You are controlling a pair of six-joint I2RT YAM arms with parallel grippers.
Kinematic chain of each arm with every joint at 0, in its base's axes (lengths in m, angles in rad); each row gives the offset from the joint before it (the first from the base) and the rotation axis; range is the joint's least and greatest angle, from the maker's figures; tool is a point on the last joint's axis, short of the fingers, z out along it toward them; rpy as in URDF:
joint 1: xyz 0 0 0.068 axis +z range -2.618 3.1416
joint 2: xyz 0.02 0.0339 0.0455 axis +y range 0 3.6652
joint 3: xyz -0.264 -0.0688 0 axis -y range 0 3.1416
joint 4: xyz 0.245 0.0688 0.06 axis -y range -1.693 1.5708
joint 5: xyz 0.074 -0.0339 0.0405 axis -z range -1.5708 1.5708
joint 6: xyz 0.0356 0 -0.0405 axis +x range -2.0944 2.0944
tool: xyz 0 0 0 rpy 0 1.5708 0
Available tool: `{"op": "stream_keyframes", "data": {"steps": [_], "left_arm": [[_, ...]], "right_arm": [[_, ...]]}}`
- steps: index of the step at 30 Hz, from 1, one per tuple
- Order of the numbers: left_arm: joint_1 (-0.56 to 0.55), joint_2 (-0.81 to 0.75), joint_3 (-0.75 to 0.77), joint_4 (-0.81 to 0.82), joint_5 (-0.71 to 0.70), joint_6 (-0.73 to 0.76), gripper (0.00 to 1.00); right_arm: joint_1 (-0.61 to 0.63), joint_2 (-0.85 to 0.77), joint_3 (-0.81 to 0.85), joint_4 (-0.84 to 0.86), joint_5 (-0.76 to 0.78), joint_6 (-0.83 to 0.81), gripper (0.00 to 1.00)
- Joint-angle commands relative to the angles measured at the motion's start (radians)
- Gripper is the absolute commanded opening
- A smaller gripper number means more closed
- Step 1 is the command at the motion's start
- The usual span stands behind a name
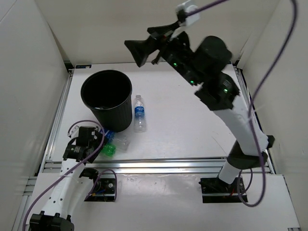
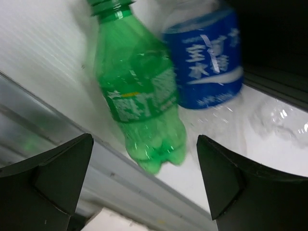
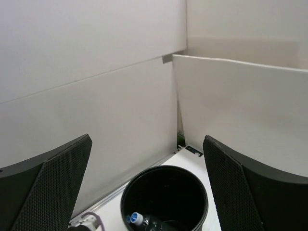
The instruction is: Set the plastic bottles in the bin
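So far one bottle (image 3: pixel 144 222) lies inside the bin (image 3: pixel 166 174), under the released, empty right end effector (image 3: pixel 147 144). Left on the tabletop (image 1: pixel 192 125): a green bottle (image 2: pixel 139 96) and a blue-labelled bottle (image 2: pixel 207 67) below the released left end effector (image 2: pixel 144 144), and another bottle (image 1: pixel 139 113) right of the bin.

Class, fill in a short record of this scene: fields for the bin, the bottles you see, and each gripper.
bin: upright, blue-capped bottle inside
green bottle: lying by the near rail, beside a blue-labelled bottle
second blue-labelled bottle: on the table, right of the bin
left gripper: open, over the green bottle
right gripper: open, empty, raised high
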Motion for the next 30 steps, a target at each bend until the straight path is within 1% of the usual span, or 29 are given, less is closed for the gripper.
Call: {"op": "stream_keyframes", "data": {"steps": [1,4,7,8,11,12,13,14,15,16,18,19,21,22,23,24,25,26,27,29,30], "left_arm": [[0.015,-0.031,-0.089,0.155,-0.005,-0.138,1.00],[0.026,-0.020,-0.145,0.187,-0.031,-0.156,1.00],[0.037,-0.020,-0.183,0.231,-0.056,-0.146,1.00],[0.049,-0.010,-0.194,0.231,-0.056,-0.146,0.96],[0.058,-0.009,-0.206,0.232,-0.056,-0.137,0.61],[0.058,-0.009,-0.206,0.216,-0.056,-0.137,0.55],[0.058,-0.022,-0.170,0.192,-0.056,-0.137,0.48],[0.058,-0.040,-0.145,0.128,-0.056,-0.137,0.40],[0.058,-0.052,-0.114,0.086,-0.066,-0.137,0.40],[0.058,-0.066,-0.040,0.033,-0.085,-0.152,0.40],[0.058,-0.112,0.053,-0.076,-0.118,-0.178,0.40],[0.058,-0.124,0.163,-0.180,-0.153,-0.178,0.40],[0.058,-0.124,0.296,-0.265,-0.184,-0.149,0.43],[0.058,-0.115,0.370,-0.331,-0.224,-0.135,0.43],[0.058,-0.102,0.518,-0.347,-0.241,-0.120,0.43],[0.058,-0.067,0.591,-0.347,-0.253,-0.064,0.43],[0.058,-0.045,0.662,-0.320,-0.253,-0.016,0.43],[0.058,-0.023,0.776,-0.198,-0.240,0.051,0.45],[0.058,0.027,0.820,-0.118,-0.214,0.213,0.45],[0.058,0.090,0.913,0.024,-0.121,0.364,0.49],[0.058,0.157,0.926,0.105,-0.106,0.435,0.54]], "right_arm": [[0.076,-0.004,-0.064,-0.117,0.103,-0.114,1.00],[0.098,-0.014,-0.065,-0.175,0.113,-0.125,1.00],[0.128,-0.014,-0.044,-0.205,0.165,-0.166,1.00],[0.129,-0.014,-0.054,-0.205,0.177,-0.180,1.00],[0.142,-0.035,-0.075,-0.205,0.202,-0.202,1.00],[0.142,-0.035,-0.075,-0.205,0.214,-0.202,1.00],[0.142,-0.035,-0.075,-0.205,0.223,-0.202,1.00],[0.142,-0.035,-0.087,-0.205,0.232,-0.202,1.00],[0.142,-0.035,-0.098,-0.205,0.243,-0.202,1.00],[0.142,-0.035,-0.110,-0.205,0.243,-0.202,1.00],[0.152,-0.035,-0.144,-0.215,0.243,-0.212,1.00],[0.152,-0.035,-0.153,-0.215,0.243,-0.212,1.00],[0.152,-0.035,-0.179,-0.225,0.271,-0.190,1.00],[0.152,-0.035,-0.193,-0.225,0.295,-0.173,1.00],[0.152,-0.022,-0.193,-0.244,0.327,-0.150,1.00],[0.136,-0.011,-0.161,-0.270,0.353,-0.068,1.00],[0.124,0.000,-0.129,-0.339,0.344,-0.014,1.00],[0.088,0.000,-0.106,-0.364,0.312,0.034,1.00],[0.071,0.000,-0.106,-0.375,0.277,0.101,1.00],[0.019,-0.024,-0.146,-0.375,0.199,0.134,1.00],[0.003,-0.034,-0.161,-0.375,0.182,0.151,1.00]]}}
